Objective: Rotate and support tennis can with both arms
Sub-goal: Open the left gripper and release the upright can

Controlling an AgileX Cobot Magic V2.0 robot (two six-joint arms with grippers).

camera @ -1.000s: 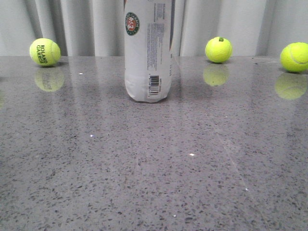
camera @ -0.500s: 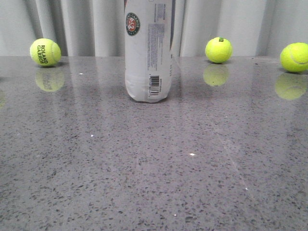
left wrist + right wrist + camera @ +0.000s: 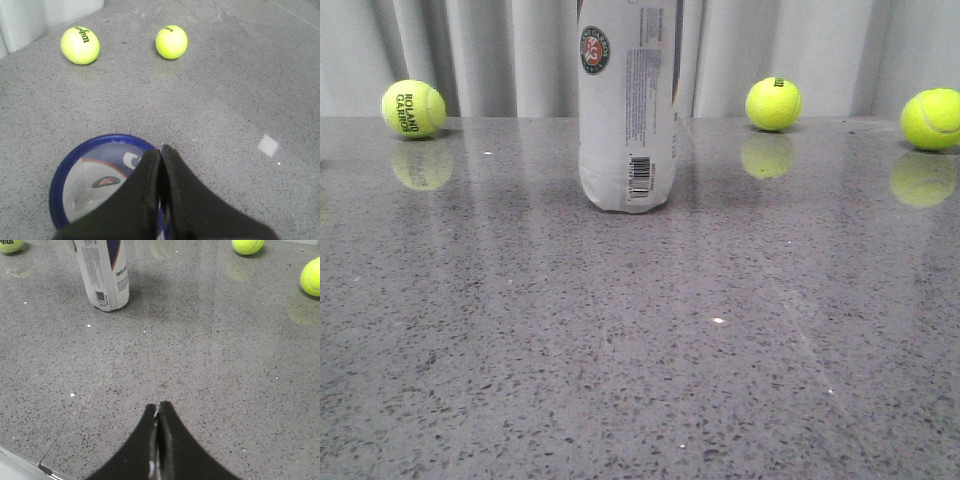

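Tennis can shifted barely; otherwise unchanged.

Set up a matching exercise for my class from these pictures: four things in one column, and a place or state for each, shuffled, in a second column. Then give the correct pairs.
Column 1
1. Tall white-labelled clear plastic tennis can
2. Yellow-green tennis ball printed ROLAND GARROS
3. Black left gripper
4. Black right gripper

Column 2
A. Fingers together, above bare speckled grey table, away from the can
B. Stands upright mid-table
C. Fingers together, directly above the can's blue-rimmed top
D. Lies far left by the curtain

Pairs: 1-B, 2-D, 3-C, 4-A
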